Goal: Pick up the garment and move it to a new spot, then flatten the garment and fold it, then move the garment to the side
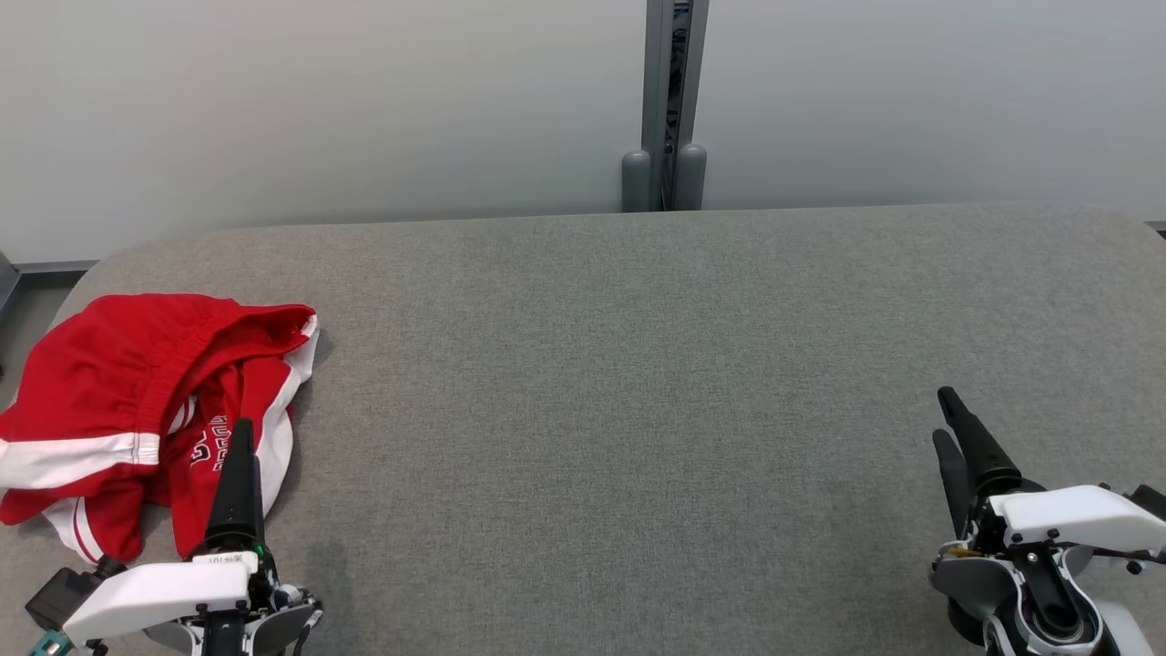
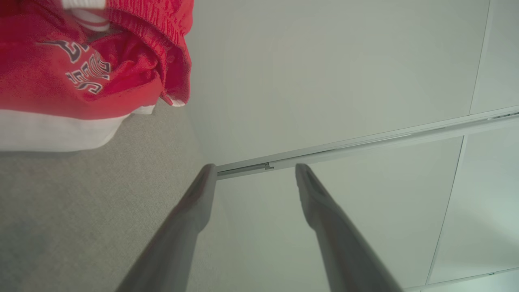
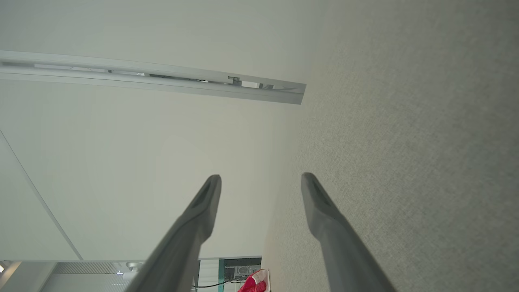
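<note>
Since the left gripper (image 1: 243,428) and right gripper (image 1: 944,415) both stand wide open and empty, the pickup looks not yet begun. The crumpled red-and-white garment (image 1: 118,392) lies just beside and beyond the left fingertips, well apart from the right fingers. Next, the left should pinch a fold. The garment's dark lettering is creased and unreadable.

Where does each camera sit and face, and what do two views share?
Head view: on the head, looking down at the grey fabric table; left claw and right claw at bottom corners.
Left wrist view: along the open left claw, past the crumpled red-and-white fabric garment to the pale wall.
Right wrist view: along the open right claw, over table towards wall.
All three share the garment.
</note>
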Tool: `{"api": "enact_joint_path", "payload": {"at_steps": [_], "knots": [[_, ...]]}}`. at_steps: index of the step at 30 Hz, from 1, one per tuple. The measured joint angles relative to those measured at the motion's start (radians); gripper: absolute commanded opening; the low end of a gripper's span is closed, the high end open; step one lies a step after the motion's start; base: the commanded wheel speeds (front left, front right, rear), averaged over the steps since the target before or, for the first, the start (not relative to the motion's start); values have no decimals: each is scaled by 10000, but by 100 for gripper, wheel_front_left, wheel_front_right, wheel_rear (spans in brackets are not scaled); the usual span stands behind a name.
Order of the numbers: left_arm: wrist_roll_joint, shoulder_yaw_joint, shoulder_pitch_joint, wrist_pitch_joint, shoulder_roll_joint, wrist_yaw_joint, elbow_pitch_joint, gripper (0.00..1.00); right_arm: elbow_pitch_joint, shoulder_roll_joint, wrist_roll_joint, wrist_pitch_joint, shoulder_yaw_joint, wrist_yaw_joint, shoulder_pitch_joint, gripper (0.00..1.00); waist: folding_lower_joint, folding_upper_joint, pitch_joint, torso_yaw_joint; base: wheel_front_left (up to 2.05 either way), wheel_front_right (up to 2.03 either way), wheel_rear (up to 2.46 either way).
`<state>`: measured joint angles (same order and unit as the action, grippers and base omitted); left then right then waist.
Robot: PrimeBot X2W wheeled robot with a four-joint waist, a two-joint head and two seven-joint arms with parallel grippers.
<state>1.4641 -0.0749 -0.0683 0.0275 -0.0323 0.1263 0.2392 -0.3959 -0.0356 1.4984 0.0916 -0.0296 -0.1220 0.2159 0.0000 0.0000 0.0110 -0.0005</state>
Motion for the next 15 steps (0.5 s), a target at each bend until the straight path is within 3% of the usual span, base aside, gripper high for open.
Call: {"api": "enact_joint_path", "payload": {"at_steps": [15], "knots": [[-3126,422,-40,454,-13,0,-717,100,1080,17,-3162,-721,163,-2,-182,100,0,0,62,-28,0,0,0]]}}
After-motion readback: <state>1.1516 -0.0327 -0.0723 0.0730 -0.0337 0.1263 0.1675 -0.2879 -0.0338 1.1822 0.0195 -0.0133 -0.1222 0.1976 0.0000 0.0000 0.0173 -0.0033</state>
